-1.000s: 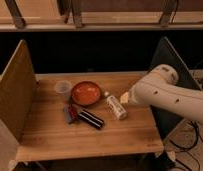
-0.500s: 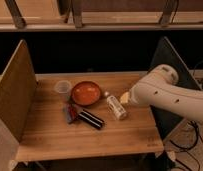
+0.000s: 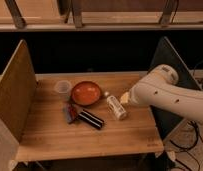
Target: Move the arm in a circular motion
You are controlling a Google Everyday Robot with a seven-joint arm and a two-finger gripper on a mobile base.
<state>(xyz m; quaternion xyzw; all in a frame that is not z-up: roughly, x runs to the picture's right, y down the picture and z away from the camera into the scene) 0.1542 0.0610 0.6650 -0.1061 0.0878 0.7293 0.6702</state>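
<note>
The arm [image 3: 167, 97] is thick and cream-white, with small dark dots along it. It reaches in from the lower right over the right edge of the wooden table [image 3: 50, 137]. Its rounded elbow is near the dark right side panel. The gripper [image 3: 125, 98] is at the arm's left tip, high over the table, just right of a white bottle [image 3: 116, 107] that lies on its side.
An orange bowl [image 3: 86, 92] sits mid-table with a clear plastic cup [image 3: 62, 87] to its left. A black can [image 3: 91, 119] and a red and blue packet [image 3: 71, 113] lie in front. A wooden side panel [image 3: 15, 90] stands left, a dark panel [image 3: 167, 57] right.
</note>
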